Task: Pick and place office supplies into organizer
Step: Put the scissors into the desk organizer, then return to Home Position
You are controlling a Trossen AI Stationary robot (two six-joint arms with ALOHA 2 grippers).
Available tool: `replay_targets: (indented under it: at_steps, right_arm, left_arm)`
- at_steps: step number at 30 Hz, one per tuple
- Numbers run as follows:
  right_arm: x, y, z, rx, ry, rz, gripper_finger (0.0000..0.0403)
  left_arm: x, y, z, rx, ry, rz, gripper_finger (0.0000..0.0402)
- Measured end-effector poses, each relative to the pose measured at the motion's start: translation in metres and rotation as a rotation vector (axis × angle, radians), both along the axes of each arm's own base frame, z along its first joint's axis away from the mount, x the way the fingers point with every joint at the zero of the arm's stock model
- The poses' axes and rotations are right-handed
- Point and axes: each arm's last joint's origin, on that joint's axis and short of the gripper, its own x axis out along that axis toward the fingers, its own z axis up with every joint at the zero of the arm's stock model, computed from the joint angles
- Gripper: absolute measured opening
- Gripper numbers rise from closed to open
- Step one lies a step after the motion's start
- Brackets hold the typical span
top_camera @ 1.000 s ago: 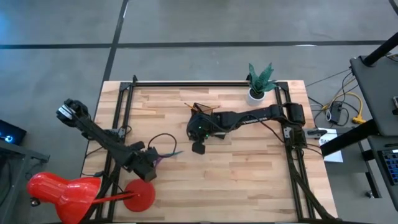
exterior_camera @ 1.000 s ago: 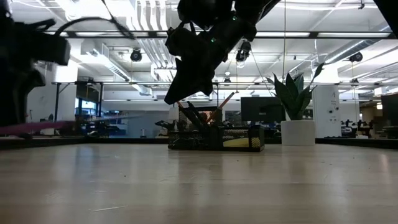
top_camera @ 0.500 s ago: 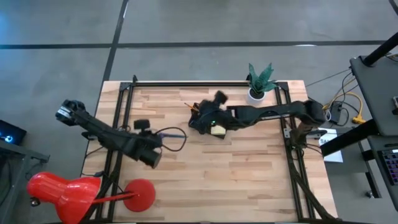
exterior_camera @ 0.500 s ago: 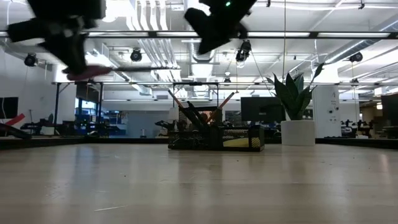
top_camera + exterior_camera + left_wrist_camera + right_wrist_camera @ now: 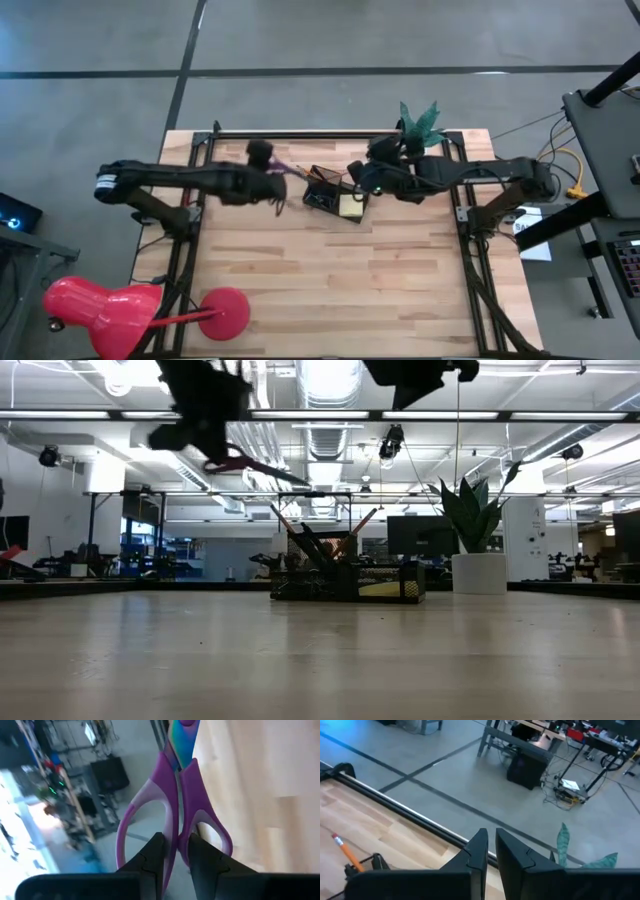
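On the high view, a red desk lamp sits on the table's near-left corner, at about 8 o'clock from the table's middle. The bare wooden table fills the near half.

Farther back, the left gripper hangs above the table at about 10 o'clock, its fingers pinched on the purple-handled scissors where the two handle loops meet, blades pointing away toward the organizer. On the low view the scissors ride high in the air, up and to 10 o'clock of the organizer.

The organizer stands on the table at about 12 o'clock, just past the scissors' tips, with a yellow sticky-note pad in its lower tray and orange pencils leaning out of its cup.

The right gripper hovers at 1 o'clock, just beside the organizer, fingers closed together on nothing.

A potted plant stands at the table's far edge, near 1 o'clock.
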Motion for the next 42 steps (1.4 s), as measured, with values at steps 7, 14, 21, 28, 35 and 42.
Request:
replay_targets:
  at_steps: [7, 14, 21, 28, 35, 42]
  right_arm:
    - [-0.005, 0.007, 0.005, 0.001, -0.014, 0.021, 0.0027]
    - [-0.006, 0.010, 0.004, 0.001, -0.004, 0.032, 0.0027]
    - [-0.006, 0.010, 0.004, 0.002, -0.004, 0.032, 0.0027]
    - [-0.006, 0.010, 0.004, 0.009, 0.008, 0.044, 0.0027]
    - [-0.006, 0.010, 0.003, 0.010, 0.020, 0.051, 0.0027]
    - [-0.007, 0.010, 0.002, 0.029, 0.043, 0.067, 0.0027]
  left_arm:
    - [0.036, 0.044, -0.001, 0.137, 0.190, -0.100, 0.0049]
    - [0.067, 0.061, -0.018, 0.229, 0.399, -0.236, 0.0049]
    - [0.087, 0.065, -0.027, 0.235, 0.418, -0.251, 0.0049]
    - [0.096, 0.066, -0.046, 0.219, 0.484, -0.274, 0.0054]
    - [0.107, 0.052, -0.059, 0.205, 0.489, -0.333, 0.0092]
    - [0.109, 0.035, -0.043, 0.240, 0.348, -0.330, 0.0097]
